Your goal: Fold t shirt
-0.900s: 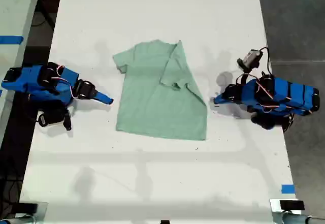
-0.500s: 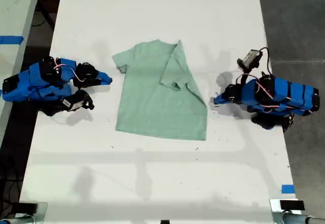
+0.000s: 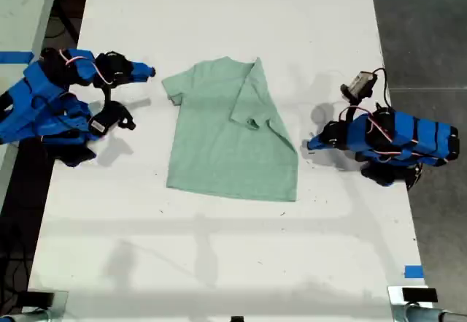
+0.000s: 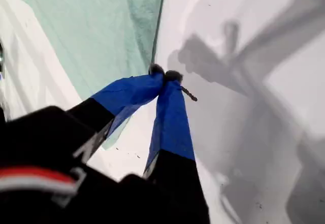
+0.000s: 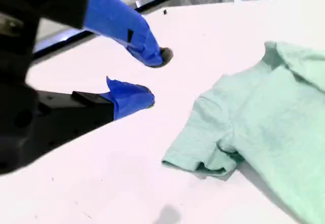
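Note:
The pale mint-green t shirt (image 3: 226,139) lies flat mid-table, its side toward the exterior view's right folded over the middle. Its other sleeve (image 5: 203,137) is spread out. My first gripper (image 4: 165,75) is shut with its fingertips touching, low over the white table right beside the shirt's edge (image 4: 158,26); in the exterior view this gripper (image 3: 310,145) is on the right. My second gripper (image 5: 152,76) is open and empty, a short way from the spread sleeve; it shows as the gripper (image 3: 148,71) at the exterior view's left.
The white table (image 3: 219,263) runs beyond the shirt on all sides. Dark floor (image 3: 423,30) borders it at the exterior view's right, and another table with blue tape (image 3: 14,57) at its left. A blue tape mark (image 3: 414,271) sits near the front right corner of the exterior view.
The second arm has swung toward the far side of the table, its gripper rising to the level of the spread sleeve. The first arm and the shirt have not moved.

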You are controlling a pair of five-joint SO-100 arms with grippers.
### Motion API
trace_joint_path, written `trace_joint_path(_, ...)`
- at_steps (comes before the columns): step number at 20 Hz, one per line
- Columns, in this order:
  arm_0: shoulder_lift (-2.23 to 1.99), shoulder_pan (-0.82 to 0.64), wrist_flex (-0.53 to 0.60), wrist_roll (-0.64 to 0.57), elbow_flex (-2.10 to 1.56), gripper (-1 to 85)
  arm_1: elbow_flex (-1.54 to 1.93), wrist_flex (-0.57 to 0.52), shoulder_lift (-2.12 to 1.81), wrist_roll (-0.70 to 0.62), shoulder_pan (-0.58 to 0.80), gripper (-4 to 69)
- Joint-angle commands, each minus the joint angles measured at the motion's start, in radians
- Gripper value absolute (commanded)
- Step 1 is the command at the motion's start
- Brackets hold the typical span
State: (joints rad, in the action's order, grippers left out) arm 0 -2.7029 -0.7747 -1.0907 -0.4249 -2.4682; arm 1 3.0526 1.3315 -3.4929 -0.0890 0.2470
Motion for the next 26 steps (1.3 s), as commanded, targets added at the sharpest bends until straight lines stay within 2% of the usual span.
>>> trace_joint_path(1,0.43,-0.137,0.064,-0.181,0.229,14.4,0.058,-0.015,-0.012,-0.005,-0.011,0.8)
trace_joint_path(4,0.805,-0.204,0.074,-0.281,0.385,22.8,0.058,-0.02,-0.012,-0.017,-0.011,0.8)
trace_joint_path(11,1.085,-0.23,0.074,-0.311,0.58,19.8,0.057,-0.023,-0.012,-0.025,-0.017,0.8)
trace_joint_path(12,1.118,-0.245,0.072,-0.321,0.592,15.0,0.057,-0.023,-0.012,-0.026,-0.017,0.8)
trace_joint_path(13,1.149,-0.262,0.069,-0.322,0.601,0.1,0.057,-0.023,-0.012,-0.026,-0.017,0.8)
trace_joint_path(16,1.203,-0.276,0.023,-0.334,0.641,0.0,0.057,-0.023,-0.012,-0.026,-0.018,0.8)
trace_joint_path(19,1.117,-0.27,-0.086,-0.325,0.723,0.0,0.057,-0.023,-0.012,-0.025,-0.018,0.8)
trace_joint_path(21,1.003,-0.224,-0.189,-0.302,0.836,0.0,0.057,-0.023,-0.012,-0.025,-0.018,0.8)
trace_joint_path(24,1.019,-0.069,-0.36,-0.233,1.157,0.0,0.057,-0.023,-0.012,-0.025,-0.017,0.8)
trace_joint_path(26,1.08,0.083,-0.37,-0.144,1.276,0.0,0.057,-0.023,-0.012,-0.025,-0.017,0.8)
